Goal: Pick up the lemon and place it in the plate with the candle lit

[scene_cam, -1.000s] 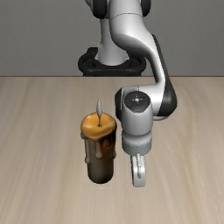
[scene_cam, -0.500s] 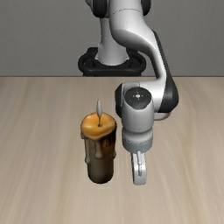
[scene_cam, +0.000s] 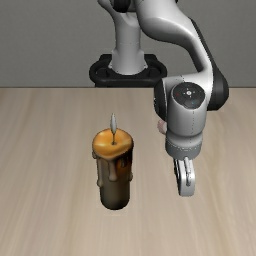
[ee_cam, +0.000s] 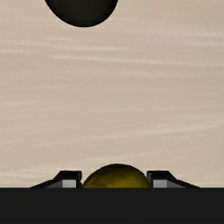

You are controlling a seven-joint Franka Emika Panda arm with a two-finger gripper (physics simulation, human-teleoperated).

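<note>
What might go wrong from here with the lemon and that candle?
1. The lemon is pinched right at the tips of the gripper, so a shallow hold might let it slip during a move.
2. The candle stands tall close beside the gripper, and a low sideways sweep toward it could knock it over.

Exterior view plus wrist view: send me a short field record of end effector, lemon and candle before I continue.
end effector: shut on yellow rounded lemon, above beige wooden table
lemon: between both fingers, touched from two sides
dark brown candle with orange top: upright on table, to the exterior view's left of end effector, apart
dark round object: on table ahead of fingers; identity unclear
</note>
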